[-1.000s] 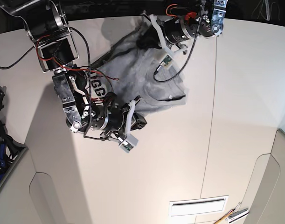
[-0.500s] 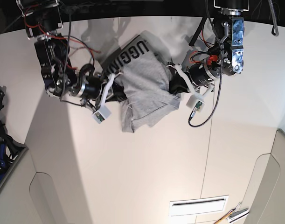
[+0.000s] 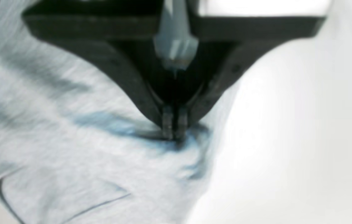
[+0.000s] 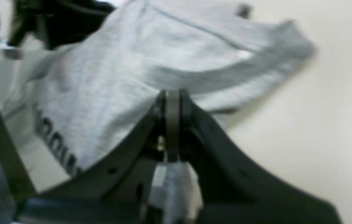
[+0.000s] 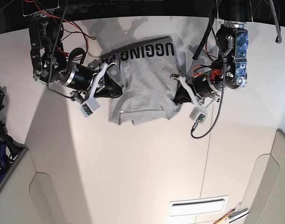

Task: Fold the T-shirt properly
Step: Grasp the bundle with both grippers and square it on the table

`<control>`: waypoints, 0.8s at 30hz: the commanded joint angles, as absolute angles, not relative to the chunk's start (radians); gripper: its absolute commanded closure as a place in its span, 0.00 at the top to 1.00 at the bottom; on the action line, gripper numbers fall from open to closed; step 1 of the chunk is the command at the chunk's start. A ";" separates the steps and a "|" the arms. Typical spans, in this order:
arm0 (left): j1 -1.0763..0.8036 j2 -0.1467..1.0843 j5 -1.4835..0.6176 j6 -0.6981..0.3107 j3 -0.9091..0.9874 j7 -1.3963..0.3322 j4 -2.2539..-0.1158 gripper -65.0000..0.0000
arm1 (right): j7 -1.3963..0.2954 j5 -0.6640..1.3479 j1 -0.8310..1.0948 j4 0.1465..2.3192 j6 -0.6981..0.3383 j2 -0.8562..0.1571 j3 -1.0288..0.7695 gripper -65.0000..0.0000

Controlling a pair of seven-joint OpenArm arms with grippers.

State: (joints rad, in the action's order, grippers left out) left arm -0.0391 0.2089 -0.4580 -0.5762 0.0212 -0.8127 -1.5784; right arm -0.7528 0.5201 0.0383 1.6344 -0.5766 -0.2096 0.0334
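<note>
One cream table (image 5: 147, 168), T-shirt (image 5: 144, 84) atop.

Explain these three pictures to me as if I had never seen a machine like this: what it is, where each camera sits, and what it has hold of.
This is a robot with two arms, working over a pale table. The wide picture comes from a camera looking down on the whole scene. The other two come from small cameras fixed on each arm's wrist, looking along its pincers.

On the table lies a grey T-shirt, part folded, with black letters showing along its far edge. In the wide view the right gripper is on the picture's left and the left gripper on the picture's right.

Each wrist picture, though blurred, shows two dark fingers pressed together on a pinch of grey cloth: the left gripper near one edge of the shirt, the right gripper at another. So both arms hold the shirt, one at each side.
</note>
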 commanded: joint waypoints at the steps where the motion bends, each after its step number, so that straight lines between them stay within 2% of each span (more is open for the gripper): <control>1: -0.033 0.226 -0.483 -0.580 0.029 -0.804 -1.621 0.00 | -0.749 0.536 0.023 1.654 -0.580 -0.213 0.006 0.00; 10: -0.168 0.302 -0.528 -0.579 0.055 -0.813 -1.746 0.00 | -0.838 0.668 0.029 1.654 -0.581 -0.213 -0.159 0.00; 13: -0.222 0.302 -0.537 -0.579 0.059 -0.809 -1.767 0.00 | -0.880 0.689 0.038 1.653 -0.585 -0.213 -0.155 0.00; 18: -0.249 0.297 -0.556 -0.580 0.058 -0.793 -1.767 0.00 | -0.833 0.691 0.105 1.652 -0.584 -0.207 -0.129 0.00; 24: -0.246 0.281 -0.531 -0.579 0.058 -0.710 -1.767 0.00 | -0.826 0.692 0.173 1.652 -0.588 -0.146 -0.120 0.00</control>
State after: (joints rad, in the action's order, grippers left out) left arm -0.2527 0.2775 -0.5114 -0.5758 0.0540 -0.7326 -1.7493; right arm -0.8452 0.6697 0.1772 1.6352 -0.5770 -0.1429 -0.1192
